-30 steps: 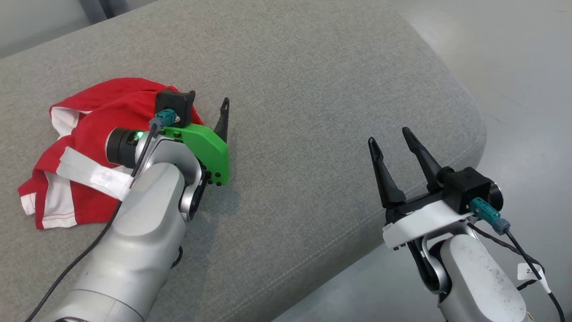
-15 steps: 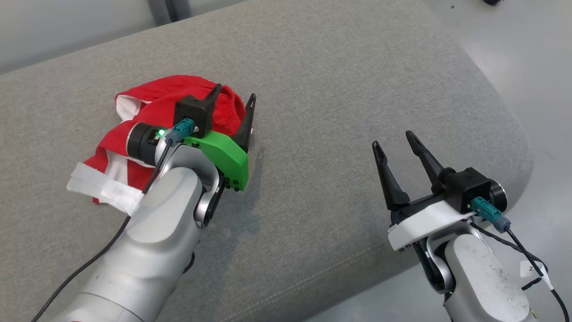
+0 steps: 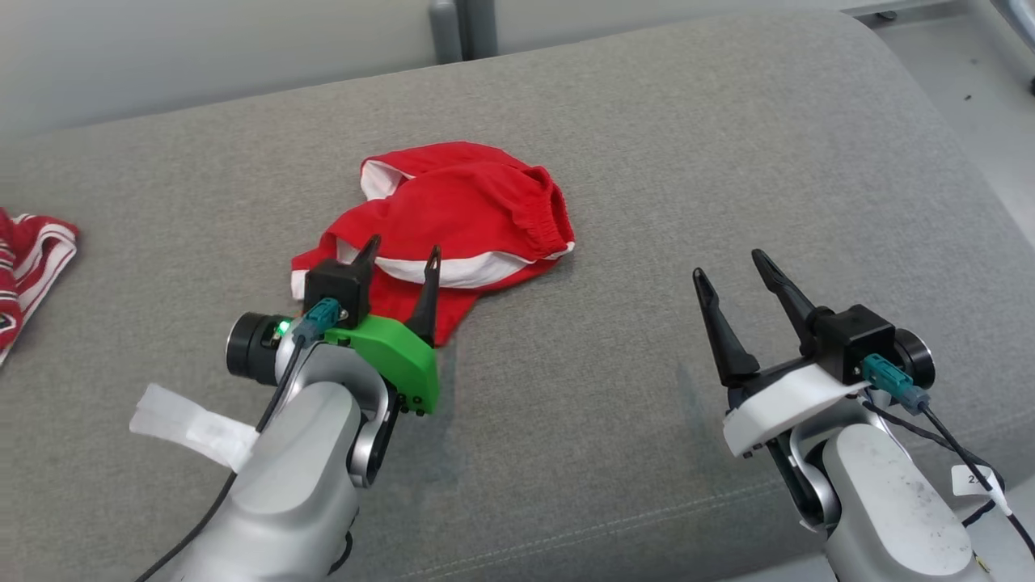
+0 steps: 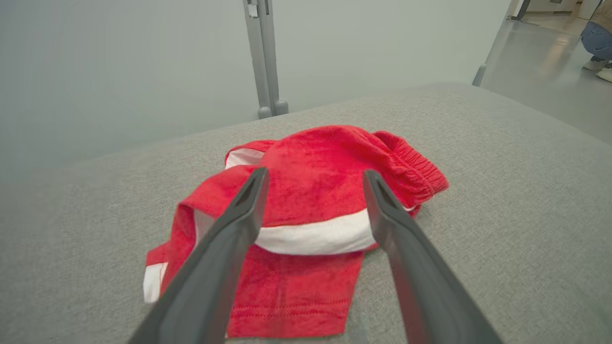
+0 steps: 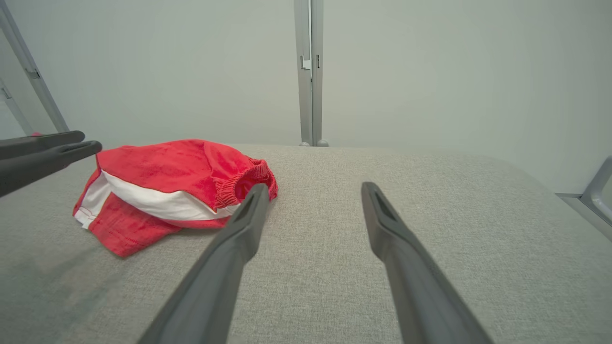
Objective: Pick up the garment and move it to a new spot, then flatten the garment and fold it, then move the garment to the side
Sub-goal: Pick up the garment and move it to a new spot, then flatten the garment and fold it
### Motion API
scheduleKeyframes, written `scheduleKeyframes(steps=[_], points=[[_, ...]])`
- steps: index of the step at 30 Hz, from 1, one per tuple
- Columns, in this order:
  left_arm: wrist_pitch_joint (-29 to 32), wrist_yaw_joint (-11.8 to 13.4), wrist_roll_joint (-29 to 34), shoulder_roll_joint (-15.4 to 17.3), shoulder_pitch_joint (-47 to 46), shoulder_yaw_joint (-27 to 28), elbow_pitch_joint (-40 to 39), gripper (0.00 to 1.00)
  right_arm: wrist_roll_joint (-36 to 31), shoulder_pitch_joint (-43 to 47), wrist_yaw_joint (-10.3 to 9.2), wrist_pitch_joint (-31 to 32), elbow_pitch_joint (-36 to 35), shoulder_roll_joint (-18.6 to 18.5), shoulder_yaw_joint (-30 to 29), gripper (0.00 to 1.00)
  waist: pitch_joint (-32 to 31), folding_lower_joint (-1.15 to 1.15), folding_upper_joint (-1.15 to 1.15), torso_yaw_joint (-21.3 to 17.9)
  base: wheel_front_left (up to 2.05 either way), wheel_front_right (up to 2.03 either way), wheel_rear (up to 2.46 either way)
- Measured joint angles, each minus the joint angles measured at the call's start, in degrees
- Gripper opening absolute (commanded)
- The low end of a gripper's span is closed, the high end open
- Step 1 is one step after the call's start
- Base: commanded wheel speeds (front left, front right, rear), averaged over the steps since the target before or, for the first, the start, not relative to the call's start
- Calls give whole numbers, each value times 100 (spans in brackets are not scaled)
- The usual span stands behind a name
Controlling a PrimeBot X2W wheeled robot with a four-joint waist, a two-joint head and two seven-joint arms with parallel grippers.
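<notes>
The garment is a pair of red shorts with white trim, lying crumpled on the grey cushion. My left gripper stands open at the garment's near edge, its fingertips over the white band and nothing between them. In the left wrist view the garment lies just past the spread left gripper. My right gripper hovers open and empty over bare cushion to the right. The right wrist view has the garment at the left, beyond the right gripper, and the left gripper at the left edge.
Another red and white striped cloth lies at the cushion's far left. The cushion rounds off to the floor on the right. A grey post and a pale wall stand behind. A person's leg and shoe show far off.
The head camera has swung, so cushion and garment sit further right in the picture. My left gripper has drawn back from over the garment to its near edge. The right gripper has moved sideways and turned a little.
</notes>
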Motion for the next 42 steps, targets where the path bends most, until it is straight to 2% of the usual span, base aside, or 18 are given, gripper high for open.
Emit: scheduleKeyframes(steps=[5, 9, 14, 22, 34, 42], points=[[1, 47, 0, 5, 461, 265, -320, 100, -79, 1, 19, 0, 166, -153, -77, 100, -173, 0, 0, 488, 0, 0, 0], [1, 54, 0, 13, 722, 485, -672, 100, -211, -22, 140, 0, 421, -363, 35, 100, -269, 0, 0, 812, 0, 0, 0], [1, 70, -1, 16, 1060, 548, -1018, 100, -504, -274, 248, 11, 847, -751, 194, 100, -320, 0, 0, 1200, 0, 0, 0], [1, 70, 1, 26, 1214, 538, -1553, 100, -655, -804, 352, 288, 1432, -1098, 309, 100, -231, 0, 0, 1809, 0, 0, 0], [-15, 80, 4, 30, 1326, 541, -2137, 100, -644, -1335, 405, 693, 2276, -1306, 394, 100, 202, 0, 0, 2585, 0, 0, 0], [-15, 89, 149, 31, 1488, 825, -2246, 100, -630, -1523, 455, 670, 2587, -1235, 583, 100, 474, 0, 0, 2784, 0, 0, 0]])
